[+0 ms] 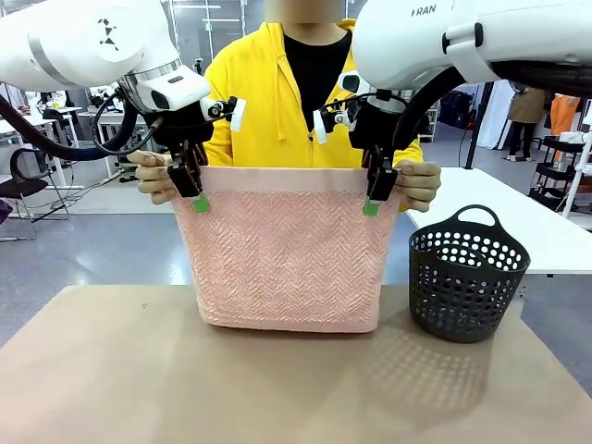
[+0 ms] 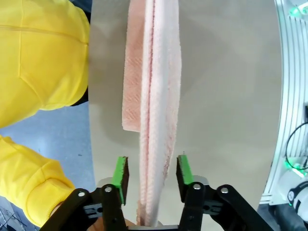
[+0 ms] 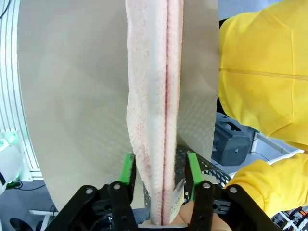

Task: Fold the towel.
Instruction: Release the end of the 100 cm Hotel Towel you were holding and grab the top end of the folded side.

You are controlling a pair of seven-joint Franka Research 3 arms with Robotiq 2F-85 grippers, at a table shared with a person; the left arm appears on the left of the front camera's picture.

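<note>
The light pink towel [image 1: 277,250] hangs doubled over, its lower fold a little above the table [image 1: 277,388]. A person in a yellow hoodie holds its top corners with one hand [image 1: 153,176] at the left and the other hand [image 1: 421,182] at the right. My left gripper [image 1: 197,192] straddles the hem band by the left corner. In the left wrist view the towel [image 2: 154,96] runs between the green pads [image 2: 120,177] with a gap on each side, so the left gripper [image 2: 151,175] is open. My right gripper [image 1: 374,196] straddles the right corner, and the right wrist view shows that gripper [image 3: 160,171] open with its pads close to the cloth [image 3: 154,86].
A black perforated basket [image 1: 467,273] stands on the table at the right, close to the towel's lower right corner. The brown tabletop in front of the towel is bare. A white table stands behind the basket.
</note>
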